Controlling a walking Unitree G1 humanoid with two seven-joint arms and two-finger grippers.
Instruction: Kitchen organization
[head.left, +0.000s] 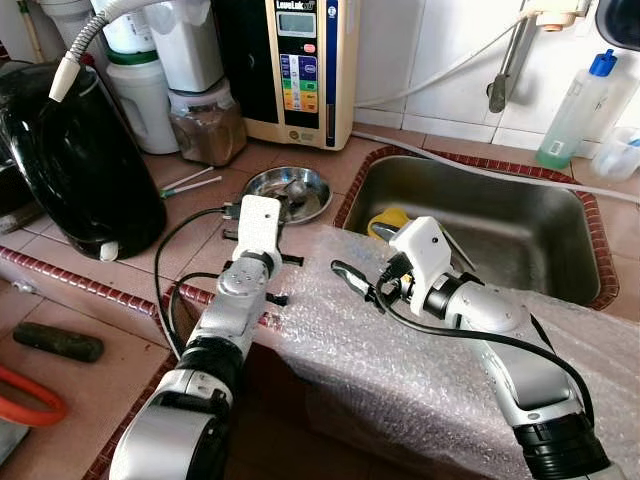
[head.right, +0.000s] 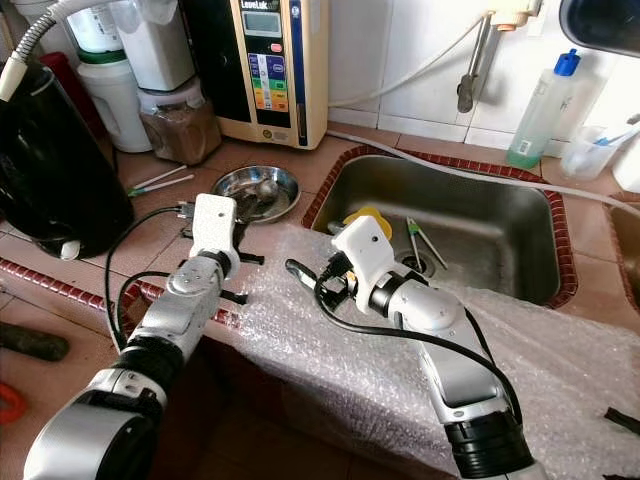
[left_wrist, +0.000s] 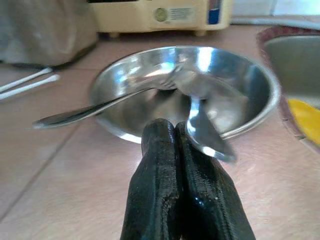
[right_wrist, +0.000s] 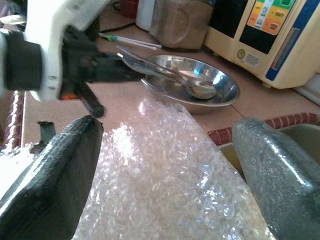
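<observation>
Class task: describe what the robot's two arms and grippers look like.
Both arms are silver with black joints. The left gripper and right gripper each have two long black fingers on a white wrist block, with black cables looping alongside.

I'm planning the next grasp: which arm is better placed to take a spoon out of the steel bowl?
Left. The left gripper, fingers shut, sits right at the steel bowl rim beside a spoon. The right gripper is open but hovers over the bubble wrap, farther from the bowl.
</observation>
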